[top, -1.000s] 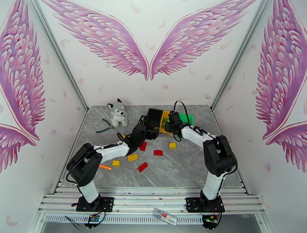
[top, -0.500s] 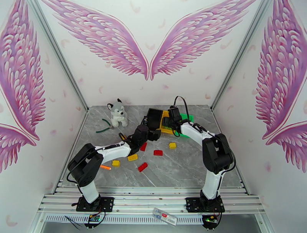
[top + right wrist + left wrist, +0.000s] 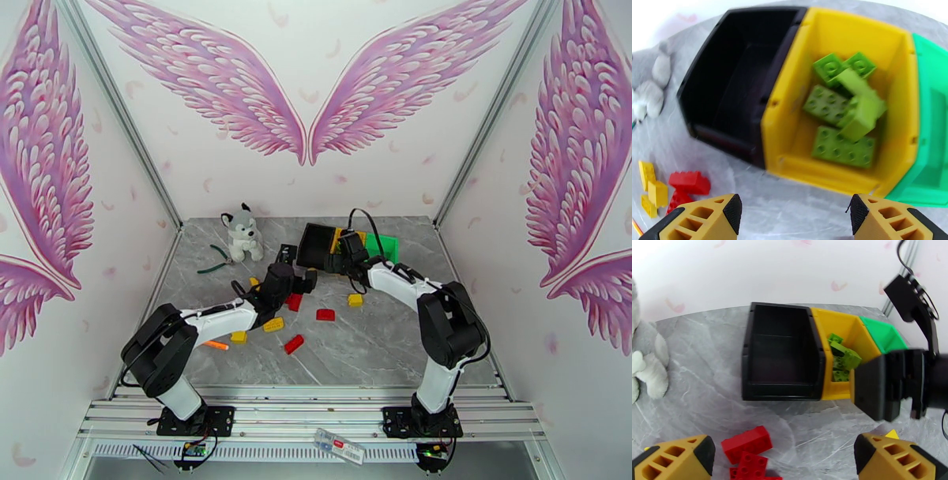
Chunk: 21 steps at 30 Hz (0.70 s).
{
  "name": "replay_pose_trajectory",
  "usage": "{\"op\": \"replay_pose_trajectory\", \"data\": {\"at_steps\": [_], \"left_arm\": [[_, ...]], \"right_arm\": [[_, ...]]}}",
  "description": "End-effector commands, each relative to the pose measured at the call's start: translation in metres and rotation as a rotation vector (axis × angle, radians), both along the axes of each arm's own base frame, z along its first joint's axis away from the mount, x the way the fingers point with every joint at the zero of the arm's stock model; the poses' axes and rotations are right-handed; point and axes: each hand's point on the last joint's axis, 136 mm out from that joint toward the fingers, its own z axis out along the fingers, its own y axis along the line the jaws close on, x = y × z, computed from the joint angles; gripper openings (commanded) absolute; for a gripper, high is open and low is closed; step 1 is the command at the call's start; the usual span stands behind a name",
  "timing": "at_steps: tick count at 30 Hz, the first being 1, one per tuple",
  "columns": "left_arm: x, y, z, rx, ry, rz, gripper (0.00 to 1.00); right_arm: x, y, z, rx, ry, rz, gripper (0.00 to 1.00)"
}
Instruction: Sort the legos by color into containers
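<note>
Green legos (image 3: 841, 114) lie heaped in the yellow bin (image 3: 900, 59), the middle one of the row. The black bin (image 3: 711, 79) on one side looks empty, and I can't see anything in the green bin (image 3: 932, 118) on the other. The right gripper (image 3: 794, 215) hangs over the yellow bin's near wall, jaws apart, nothing between them.

Here's the worry: green bricks sit in the yellow bin, so if the yellow legos (image 3: 649, 185) go in there too, the colours mix.

The left gripper (image 3: 784, 455) hovers low over the red legos (image 3: 747, 445) just in front of the black bin, jaws spread wide and empty. The two wrists are very near each other, so a red brick carried to the black bin could clip the right arm. A knock on the bins could slide the whole row.

More red and yellow bricks are scattered over the tabletop (image 3: 379, 355). The plush husky (image 3: 241, 232) and pliers (image 3: 215, 260) sit off to the left, and the orange marker (image 3: 215, 345) lies beside the left arm. None of them blocks the bins.
</note>
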Motion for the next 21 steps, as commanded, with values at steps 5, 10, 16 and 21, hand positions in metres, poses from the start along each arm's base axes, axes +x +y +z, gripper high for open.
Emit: {"op": "replay_pose_trajectory", "data": {"at_steps": [5, 10, 16, 21], "left_arm": [[-0.009, 0.040, -0.010, -0.042, 0.040, 0.097, 0.99], [-0.016, 0.060, -0.015, -0.075, 0.054, 0.136, 0.99], [-0.020, 0.064, -0.012, -0.084, 0.052, 0.135, 0.99], [-0.020, 0.063, -0.013, -0.088, 0.055, 0.128, 0.98]], "right_arm": [[-0.037, 0.028, -0.019, -0.009, 0.058, 0.115, 0.78], [-0.062, 0.044, -0.040, 0.028, 0.124, 0.173, 0.79], [-0.080, 0.061, -0.063, 0.108, 0.199, 0.218, 0.80], [-0.091, 0.072, -0.073, 0.156, 0.232, 0.242, 0.79]]}}
